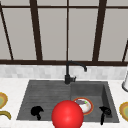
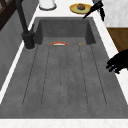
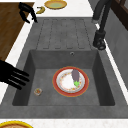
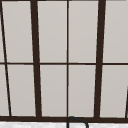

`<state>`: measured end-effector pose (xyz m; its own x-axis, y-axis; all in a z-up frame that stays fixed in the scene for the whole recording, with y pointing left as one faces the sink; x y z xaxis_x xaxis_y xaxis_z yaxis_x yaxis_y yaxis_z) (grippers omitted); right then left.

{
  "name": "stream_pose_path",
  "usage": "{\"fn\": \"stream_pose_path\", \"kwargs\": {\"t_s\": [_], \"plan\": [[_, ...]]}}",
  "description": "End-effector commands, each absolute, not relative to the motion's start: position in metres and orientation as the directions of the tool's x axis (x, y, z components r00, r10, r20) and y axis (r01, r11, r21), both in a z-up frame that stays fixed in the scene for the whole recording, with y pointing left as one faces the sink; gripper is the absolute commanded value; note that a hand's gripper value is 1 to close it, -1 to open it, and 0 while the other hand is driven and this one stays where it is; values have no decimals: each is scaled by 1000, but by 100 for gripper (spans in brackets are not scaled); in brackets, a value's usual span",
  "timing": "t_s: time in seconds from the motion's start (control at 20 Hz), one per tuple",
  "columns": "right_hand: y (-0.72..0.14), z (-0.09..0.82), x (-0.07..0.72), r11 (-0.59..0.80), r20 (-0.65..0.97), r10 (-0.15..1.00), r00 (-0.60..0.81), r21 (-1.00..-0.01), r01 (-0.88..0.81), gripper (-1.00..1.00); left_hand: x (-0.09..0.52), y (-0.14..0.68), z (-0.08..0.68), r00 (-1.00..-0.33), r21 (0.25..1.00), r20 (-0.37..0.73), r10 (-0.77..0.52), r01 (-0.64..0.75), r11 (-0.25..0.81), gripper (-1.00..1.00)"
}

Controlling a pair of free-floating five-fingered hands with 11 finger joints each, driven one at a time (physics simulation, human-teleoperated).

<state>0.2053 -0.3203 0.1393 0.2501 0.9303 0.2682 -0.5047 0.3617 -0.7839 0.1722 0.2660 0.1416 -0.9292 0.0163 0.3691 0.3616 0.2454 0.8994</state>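
Behind the sink, a tall window with dark brown frame bars (image 4: 36,62) spans the wall above a pale tiled backsplash; below it lies the dark grey stone sink (image 1: 45,92), with a ribbed draining board on its left and a deeper basin on its right, set into a white marbled tabletop (image 1: 12,86); a black curved tap (image 1: 71,71) rises from the sink's back edge, between board and basin, so its spout reaches over the basin.

A large glossy red ball (image 1: 67,115) sits at the sink's front edge in the front view, partly covering the basin's contents; I cannot tell what it rests on.

On the basin floor lies a round plate with an orange-red rim and white centre (image 3: 70,81), flat and near the middle; a small dark purple aubergine with a green stalk end (image 3: 75,76) rests on it, toward the plate's far side; a small round brownish item (image 3: 37,91) lies apart on the basin floor, too small to identify.

The left hand (image 1: 37,111) hangs over the draining board's front edge, fingers extended, holding nothing; the right hand (image 1: 105,111) hovers at the basin's front right corner, fingers extended and loosely spread toward the basin, touching nothing, nearest the plate.

Yellow-rimmed dishes (image 1: 124,110) stand on the tabletop at either side; a yellow banana (image 3: 40,10) lies by the left one.
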Motion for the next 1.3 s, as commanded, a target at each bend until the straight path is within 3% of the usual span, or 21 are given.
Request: {"fn": "stream_pose_path", "kwargs": {"t_s": [0.0, 0.5, 0.55, 1.25], "plan": [[-320, 139, 207, 357, 268, 933, 241, -784, -508, -100, 172, 266, 142, -929, 899, 369, 16, 362, 245, 0], [-310, 138, 203, 376, 294, 926, 236, -764, -525, -100, 172, 266, 142, -929, 899, 369, 16, 362, 245, 0], [-310, 138, 206, 376, 294, 926, 236, -764, -525, 0, 172, 263, 142, -929, 899, 369, 16, 362, 245, -100], [-310, 139, 206, 379, 296, 925, 238, -775, -506, 0, 184, 179, 144, -905, 888, 426, 8, 419, 190, -100]]}}
